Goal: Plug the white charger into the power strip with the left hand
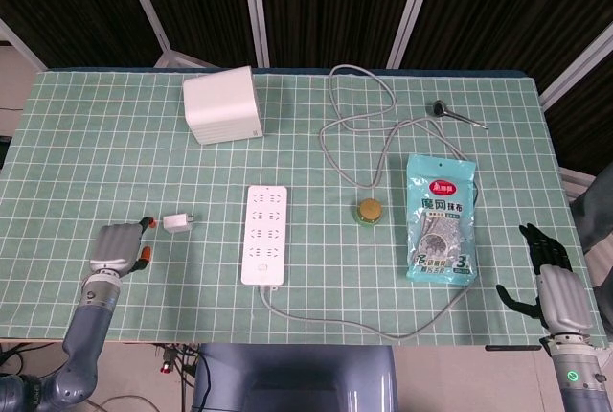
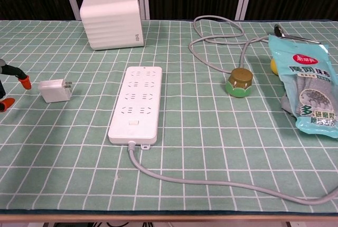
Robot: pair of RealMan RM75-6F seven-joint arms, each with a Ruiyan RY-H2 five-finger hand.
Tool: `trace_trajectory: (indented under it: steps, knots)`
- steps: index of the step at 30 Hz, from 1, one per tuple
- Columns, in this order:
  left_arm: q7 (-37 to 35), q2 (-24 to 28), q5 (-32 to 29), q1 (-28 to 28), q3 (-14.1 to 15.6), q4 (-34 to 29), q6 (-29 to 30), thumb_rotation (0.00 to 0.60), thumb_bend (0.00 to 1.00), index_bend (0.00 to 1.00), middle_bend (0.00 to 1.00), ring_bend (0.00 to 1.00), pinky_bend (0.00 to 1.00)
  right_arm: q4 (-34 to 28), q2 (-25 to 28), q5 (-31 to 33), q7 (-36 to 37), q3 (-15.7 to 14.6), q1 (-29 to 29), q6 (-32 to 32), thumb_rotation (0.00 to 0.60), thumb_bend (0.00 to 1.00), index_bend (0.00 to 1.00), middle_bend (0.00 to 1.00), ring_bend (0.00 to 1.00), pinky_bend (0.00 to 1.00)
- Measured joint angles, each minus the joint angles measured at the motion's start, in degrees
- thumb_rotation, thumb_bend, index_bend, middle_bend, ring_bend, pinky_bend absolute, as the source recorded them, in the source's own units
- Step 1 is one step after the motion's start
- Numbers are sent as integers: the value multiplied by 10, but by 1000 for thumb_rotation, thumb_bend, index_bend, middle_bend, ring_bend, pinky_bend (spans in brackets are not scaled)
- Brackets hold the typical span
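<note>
The small white charger (image 1: 177,224) (image 2: 53,91) lies on the green checked cloth, prongs pointing right toward the white power strip (image 1: 264,234) (image 2: 136,103). My left hand (image 1: 119,246) sits just left of the charger, holding nothing, its orange-tipped fingers (image 2: 22,81) a short gap from the charger's left side. In the chest view only parts of those fingers show at the left edge. My right hand (image 1: 552,283) rests open at the table's front right corner, far from both.
A white ribbed box (image 1: 223,106) stands behind the strip. The strip's grey cable (image 2: 222,183) loops along the front and back. A green-and-brown round object (image 1: 369,211), a teal packet (image 1: 441,217) and a dark-headed tool (image 1: 455,114) lie to the right.
</note>
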Motion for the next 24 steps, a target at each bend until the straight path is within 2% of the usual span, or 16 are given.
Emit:
trace_trajectory:
  steps: [24]
  knots:
    - [14,-28,-11,-53,-8,-11,18,600,483,284,872,791,788,-2,1,0,2,0,0,0,600,340,0,0,0,0]
